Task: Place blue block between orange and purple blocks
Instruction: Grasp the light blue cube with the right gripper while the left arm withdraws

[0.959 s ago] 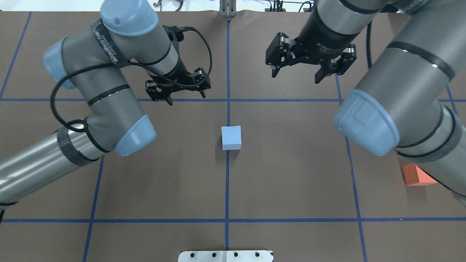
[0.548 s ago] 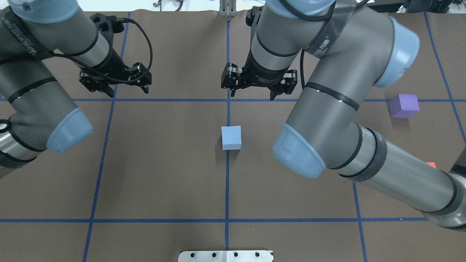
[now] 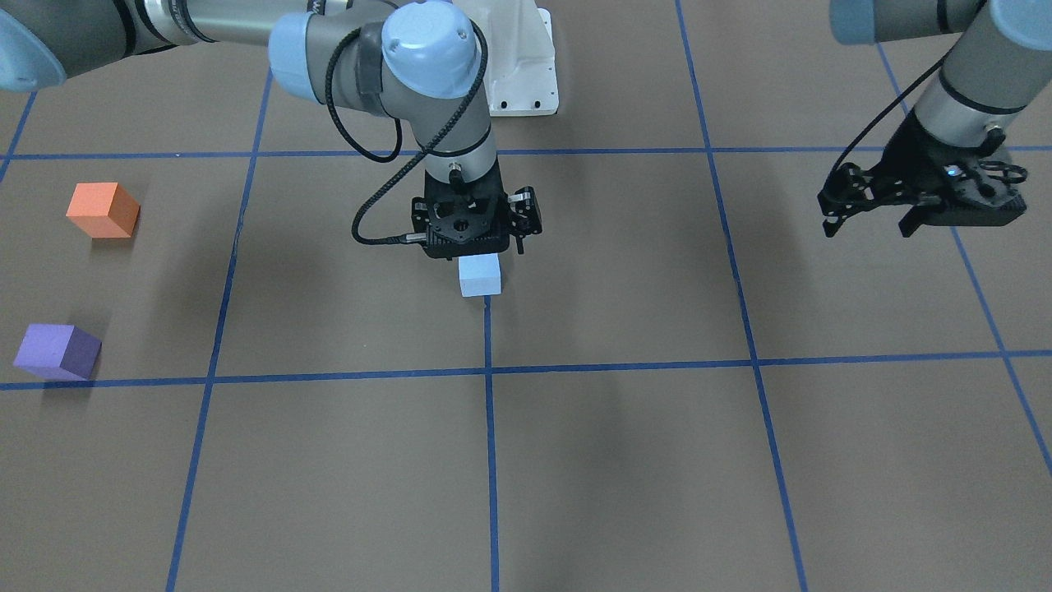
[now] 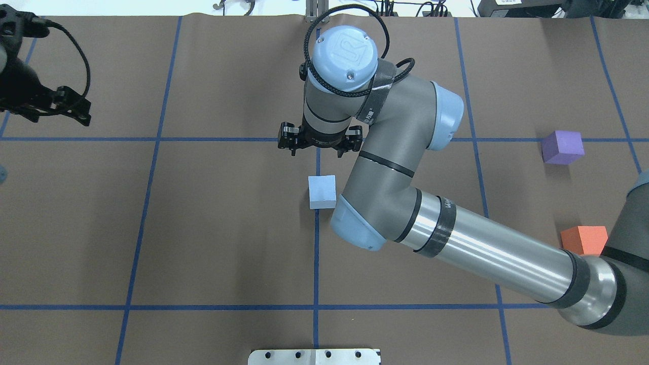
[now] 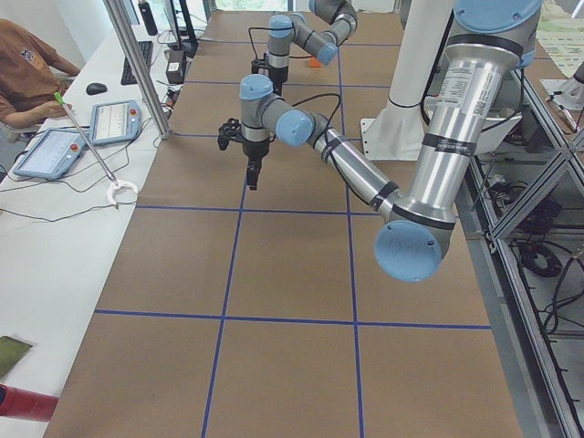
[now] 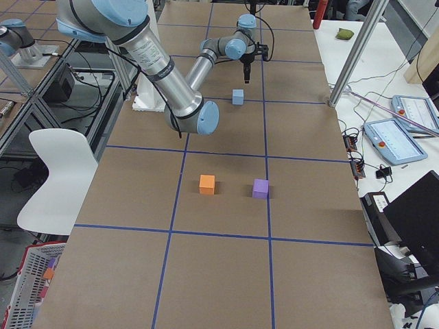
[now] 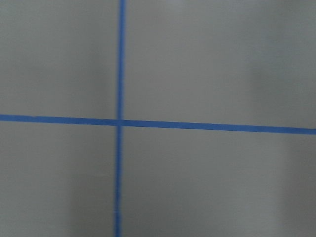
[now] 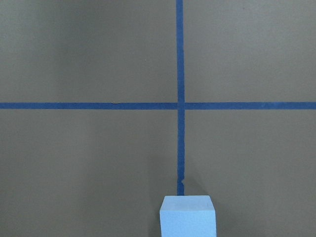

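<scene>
The light blue block (image 4: 322, 191) sits on the brown table at the centre tape line; it also shows in the front view (image 3: 480, 275) and at the bottom of the right wrist view (image 8: 187, 216). The purple block (image 4: 562, 147) and the orange block (image 4: 584, 239) stand apart at the table's right side, with a gap between them. My right gripper (image 4: 319, 150) is open and empty, hovering above the table just beyond the blue block. My left gripper (image 4: 57, 117) is open and empty, far off at the left edge.
Blue tape lines divide the table into squares. A white mounting plate (image 4: 314, 356) lies at the near edge. My right arm's long forearm (image 4: 487, 258) crosses above the table between the blue block and the orange block. The left wrist view shows only table and tape.
My right arm has swung left, bringing its gripper over the centre line near the blue block. My left arm has pulled away to the left edge. The purple and orange blocks have come into full view.
</scene>
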Robot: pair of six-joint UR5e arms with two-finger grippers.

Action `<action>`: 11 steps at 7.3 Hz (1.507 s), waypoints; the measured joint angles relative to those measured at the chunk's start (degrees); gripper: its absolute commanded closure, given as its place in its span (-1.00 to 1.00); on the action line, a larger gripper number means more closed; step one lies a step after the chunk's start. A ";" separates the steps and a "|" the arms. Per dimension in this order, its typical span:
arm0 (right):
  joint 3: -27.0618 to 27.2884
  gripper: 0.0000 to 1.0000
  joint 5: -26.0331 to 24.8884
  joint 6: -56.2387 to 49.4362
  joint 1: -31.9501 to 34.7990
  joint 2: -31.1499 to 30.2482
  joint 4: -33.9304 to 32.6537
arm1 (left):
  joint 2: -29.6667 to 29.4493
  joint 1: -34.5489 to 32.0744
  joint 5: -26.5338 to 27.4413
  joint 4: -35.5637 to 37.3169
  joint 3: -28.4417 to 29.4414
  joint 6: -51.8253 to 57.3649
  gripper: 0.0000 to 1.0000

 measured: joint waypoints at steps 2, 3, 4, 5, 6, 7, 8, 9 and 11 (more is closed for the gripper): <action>-3.99 -1.00 -1.86 -0.37 -2.28 0.34 0.97 | 2.02 -2.67 0.04 -0.04 0.42 5.25 -1.00; -5.48 -1.00 -2.76 -0.65 -3.17 0.36 1.05 | 2.43 -2.98 0.03 -0.07 0.56 5.82 -1.00; -6.19 -1.00 -3.35 -1.01 -3.79 0.10 1.08 | 2.95 -3.07 0.03 -0.20 0.71 6.04 -1.00; -6.48 -1.00 -3.54 -1.40 -4.26 -0.31 1.08 | 3.35 -3.09 0.13 -0.39 0.92 6.16 -1.00; -6.71 -1.00 -3.60 -1.77 -4.70 -0.66 1.11 | 3.52 -3.12 0.26 -0.56 1.16 6.24 -1.00; -7.08 -0.78 -3.62 -1.96 -4.99 -0.85 1.19 | 3.57 -3.11 0.34 -0.68 1.40 6.27 -1.00; -7.49 0.95 -3.58 -1.90 -5.12 -0.87 1.28 | 3.59 -3.12 0.38 -0.73 1.56 6.28 -1.00; -7.67 1.00 -3.54 -1.69 -5.20 -0.88 1.32 | 3.61 -3.12 0.39 -0.75 1.62 6.28 -1.00; -7.52 1.00 -3.23 -1.86 -5.35 -1.16 1.37 | 3.60 -3.12 0.38 -0.66 1.62 6.29 -1.00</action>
